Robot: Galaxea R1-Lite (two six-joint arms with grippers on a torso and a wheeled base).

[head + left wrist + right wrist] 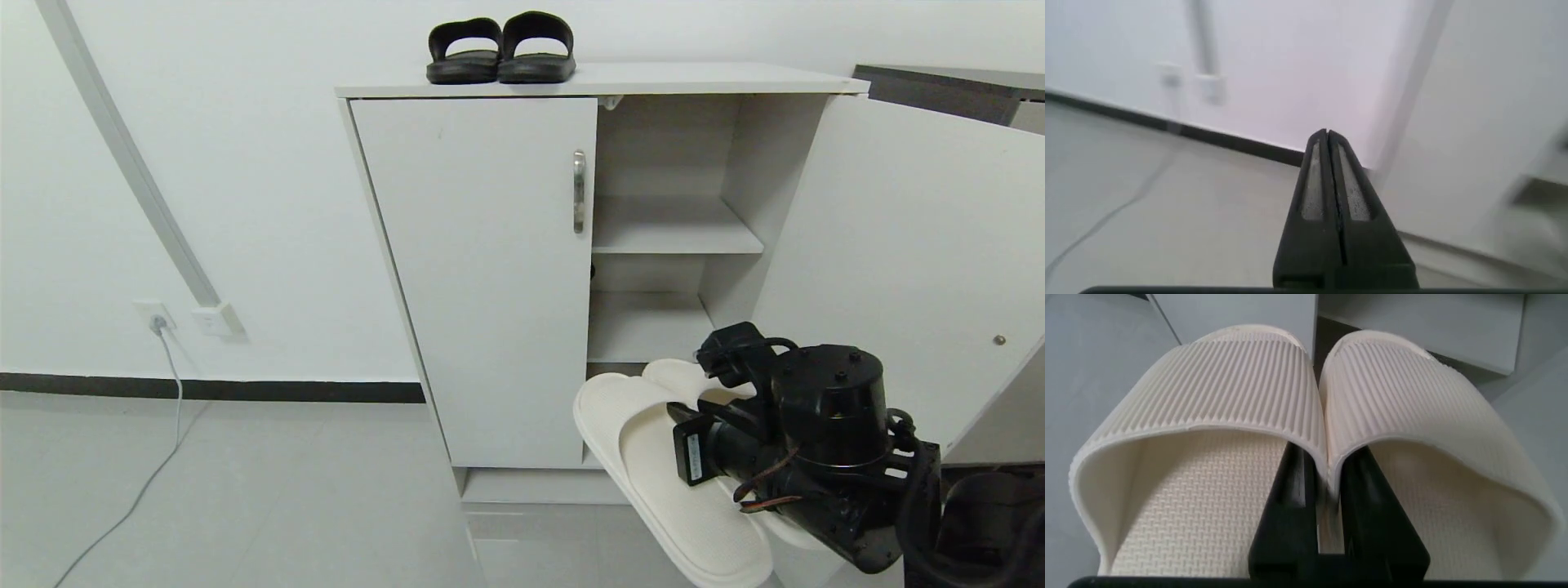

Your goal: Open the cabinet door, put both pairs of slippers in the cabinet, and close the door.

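A pair of white slippers (653,457) hangs in the air before the open right half of the white cabinet (669,237), toes toward its lowest opening. My right gripper (1321,502) is shut on the white slippers (1315,408), pinching the inner edges of both straps together. A pair of black slippers (500,49) rests on the cabinet top, over the shut left door (482,278). The right door (914,269) is swung wide open. My left gripper (1327,175) is shut on nothing, above the grey floor to the left of the cabinet.
Two bare shelves (673,229) show inside the cabinet. A metal handle (579,192) is on the left door. A wall socket with a grey cable (163,384) lies at the far left, over open floor. A dark table edge (947,82) stands behind the open door.
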